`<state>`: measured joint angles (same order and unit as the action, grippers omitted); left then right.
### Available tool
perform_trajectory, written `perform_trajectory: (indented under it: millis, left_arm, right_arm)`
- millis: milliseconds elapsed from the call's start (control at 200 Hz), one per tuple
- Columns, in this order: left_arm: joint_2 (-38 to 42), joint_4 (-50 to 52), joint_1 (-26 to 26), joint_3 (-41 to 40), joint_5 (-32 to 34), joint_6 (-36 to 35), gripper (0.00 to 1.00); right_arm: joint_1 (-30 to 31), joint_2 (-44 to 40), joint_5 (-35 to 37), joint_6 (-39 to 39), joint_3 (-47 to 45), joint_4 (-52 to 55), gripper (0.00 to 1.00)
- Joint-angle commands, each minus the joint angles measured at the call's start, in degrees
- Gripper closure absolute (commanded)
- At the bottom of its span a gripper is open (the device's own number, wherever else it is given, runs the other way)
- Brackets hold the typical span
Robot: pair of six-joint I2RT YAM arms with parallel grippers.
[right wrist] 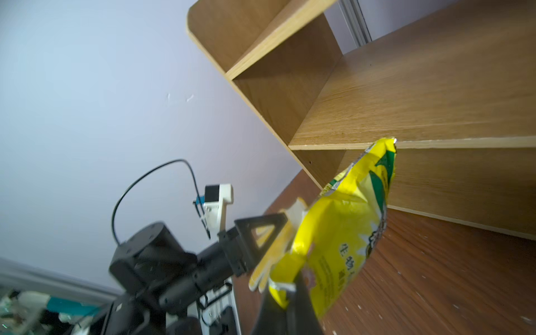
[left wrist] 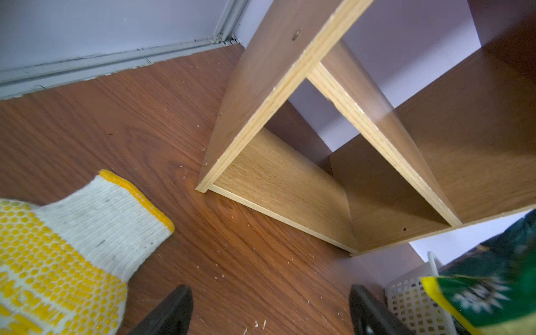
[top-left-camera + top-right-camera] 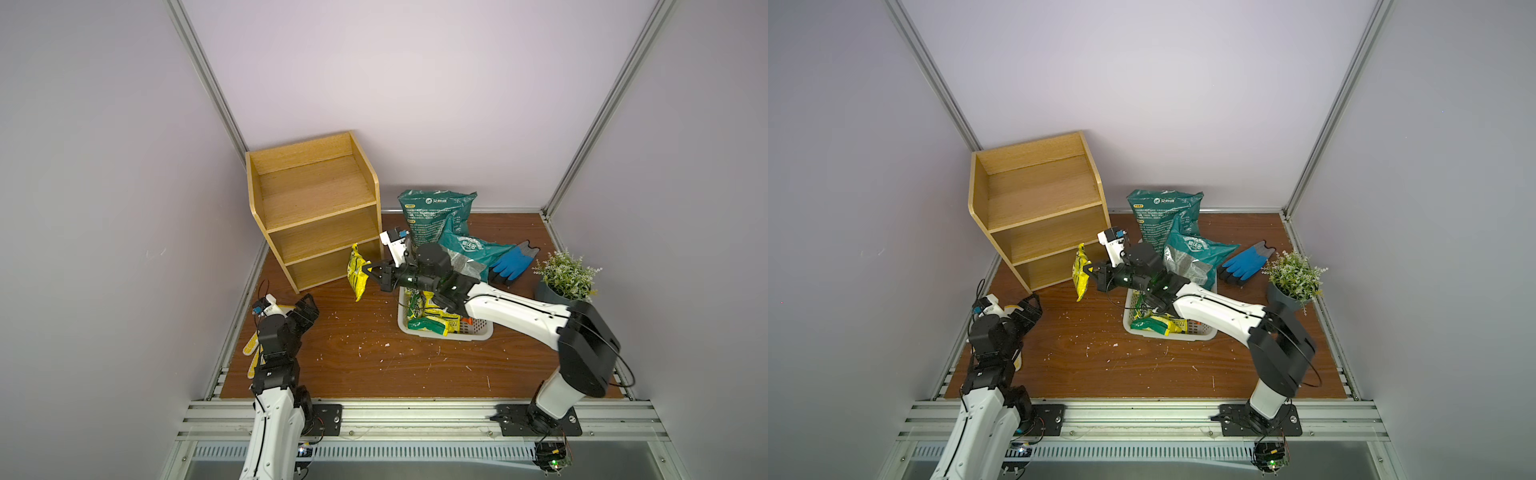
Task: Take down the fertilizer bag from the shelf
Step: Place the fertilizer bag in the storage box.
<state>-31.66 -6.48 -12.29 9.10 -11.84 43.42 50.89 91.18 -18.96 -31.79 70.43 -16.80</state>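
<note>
1. Two end effectors are in view. The right end effector (image 3: 368, 272) is clenched on the fertilizer bag (image 3: 357, 274), pinching one long side of it.
2. The left end effector (image 2: 269, 314) is released, its jaws standing wide with nothing between them. It is low over the table (image 3: 374, 357) near the left edge, beside a glove (image 2: 72, 246).
3. The bag hangs in the air, clear of the shelf (image 3: 316, 199), just off the shelf's front right corner and above the table. It is between the shelf and the basket (image 3: 478, 330). All three tiers look bare.
4. We judge the take-down nearly finished, with only the set-down left.
5. To do that well, we would first draw the bag away from the shelf's board edges. In the right wrist view its top corner (image 1: 385, 145) lies close to one, and we cannot tell whether they touch.
6. We would then lower the bag slowly until its bottom end rests, and only then let go. A side pinch lets it swing.
7. The bag is glossy, crinkled yellow film with green print and a ragged top seam. It looks limp and is likely slippery.
8. The shelf is light wood grain with pale layered edges and rounded upper corners.
9. The table is dark reddish wood grain, smooth and flecked with pale crumbs.
10. The basket is white perforated plastic holding similar yellow-green packets. The glove is white knit with yellow grip dots.
</note>
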Motion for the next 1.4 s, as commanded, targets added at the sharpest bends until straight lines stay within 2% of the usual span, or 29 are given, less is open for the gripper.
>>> perform_trajectory:
  millis: [0,115,280,390,500,626,746,856,1051,1216,1396]
  left_arm:
    - [-3.2,-3.4,1.5,0.9,-5.0,-1.3,0.15]
    - [-8.2,-2.6,11.0,4.1,-0.7,-3.4,0.16]
    - [-15.6,-0.5,27.8,12.3,11.9,-8.7,0.15]
    - [-20.5,-2.2,34.0,16.3,15.7,-12.3,0.13]
    - [-26.6,-5.9,34.6,19.7,12.2,-14.7,0.11]
    - [-32.6,-8.4,35.1,24.5,10.1,-16.4,0.09]
    - [-36.4,-9.1,36.0,28.1,10.5,-17.3,0.08]
    - [-37.9,-8.7,36.3,30.2,10.0,-17.7,0.07]
    - [-34.2,-6.2,36.4,28.2,12.0,-17.5,0.07]
    - [-28.3,-5.0,36.4,23.5,14.4,-16.6,0.07]
    - [-22.1,-2.3,36.4,20.3,17.3,-15.1,0.06]
  right_arm:
    - [-1.1,-10.0,1.3,16.0,2.9,17.6,1.0]
    - [-3.1,-17.2,7.9,20.2,3.6,27.0,1.0]
    - [-5.2,-24.1,11.0,19.2,5.8,35.3,1.0]
    - [-5.2,-27.0,14.6,16.8,7.2,43.4,1.0]
    - [-5.2,-30.7,19.8,13.0,8.1,51.4,1.0]
    - [-5.1,-36.0,25.9,4.8,8.5,57.1,1.0]
    - [-5.2,-39.6,25.4,-5.1,5.8,58.9,1.0]
    - [-5.2,-42.1,24.5,-11.2,0.6,57.5,1.0]
    - [-5.2,-47.4,28.6,-19.7,-10.4,53.2,1.0]
    - [-6.2,-49.1,32.2,-21.5,-18.9,48.7,1.0]
    - [-14.5,-44.0,22.5,-19.8,-30.1,39.7,1.0]
